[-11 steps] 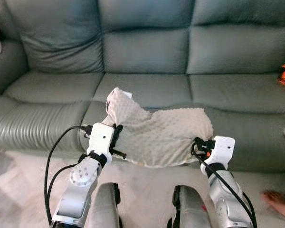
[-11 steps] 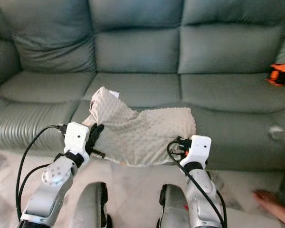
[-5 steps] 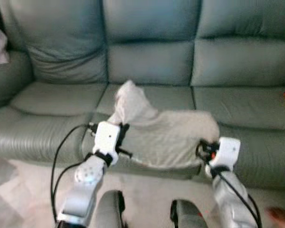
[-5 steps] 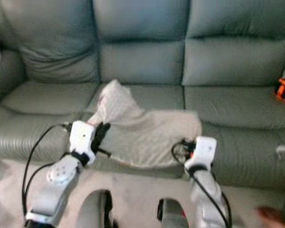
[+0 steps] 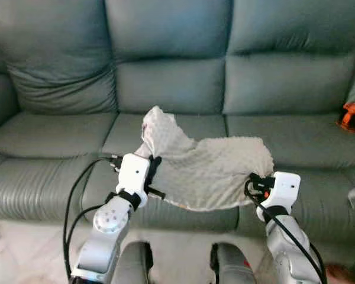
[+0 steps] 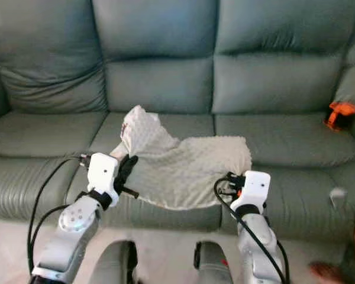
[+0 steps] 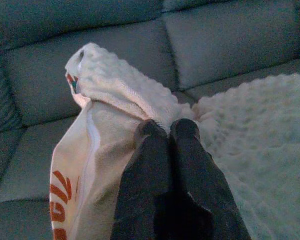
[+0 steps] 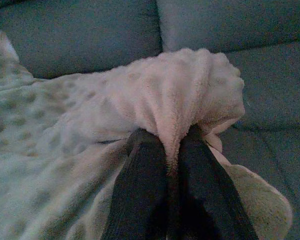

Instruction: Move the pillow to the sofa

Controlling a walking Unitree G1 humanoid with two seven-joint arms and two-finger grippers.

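A cream dotted pillow [image 5: 210, 168] hangs limp between my two arms, over the front of the grey-green sofa's [image 5: 165, 83] middle seat. My left gripper [image 7: 167, 131] is shut on the pillow's left edge, below its raised corner [image 7: 97, 70] with a small tag. My right gripper [image 8: 171, 141] is shut on a bunched fold at the pillow's right corner. In the head views the left wrist [image 5: 133, 174] and right wrist [image 5: 279, 189] stand at either end of the pillow.
An orange object [image 5: 350, 115] lies on the sofa's far right seat. A small white scrap [image 6: 337, 193] sits on the right seat front. A person's foot [image 6: 322, 272] shows on the pale floor at bottom right. My legs [image 5: 177, 266] stand close to the sofa front.
The view has shifted, with the sofa now nearer and more of it beneath the pillow. The pillow stays held at both ends in the same hold.
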